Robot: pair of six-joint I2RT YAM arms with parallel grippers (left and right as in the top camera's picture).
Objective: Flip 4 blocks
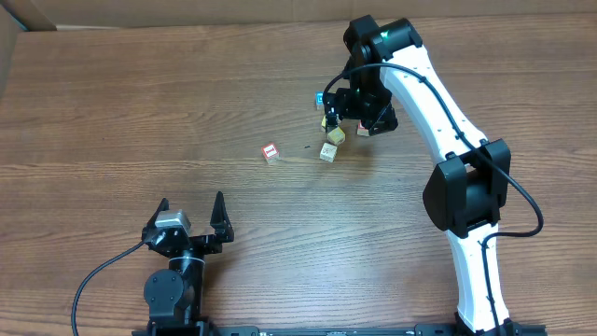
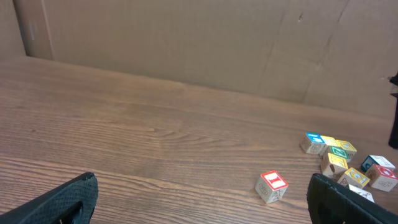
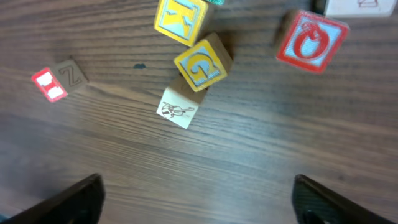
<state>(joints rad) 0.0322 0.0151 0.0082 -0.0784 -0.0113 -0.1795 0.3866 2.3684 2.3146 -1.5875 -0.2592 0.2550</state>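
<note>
Four-block flipping looks between grasps: right hand (image 3: 198, 196) is hovering spread, empty, over the blocks (image 3: 311, 42) clustering toward the tabletop (image 1: 140, 112) far edge; left hand (image 1: 191, 201) is sitting spread by near edge. Next: lowering, pinching one block.

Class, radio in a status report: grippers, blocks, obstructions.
Left gripper open, empty. Right gripper open, empty, over the cluster. One red-framed block sits apart. Yellow cubes crowd the rest.

Matt wood-grain table (image 1: 140, 112), painted wooden blocks (image 3: 311, 40), plain brown cardboard wall (image 2: 186, 43)
</note>
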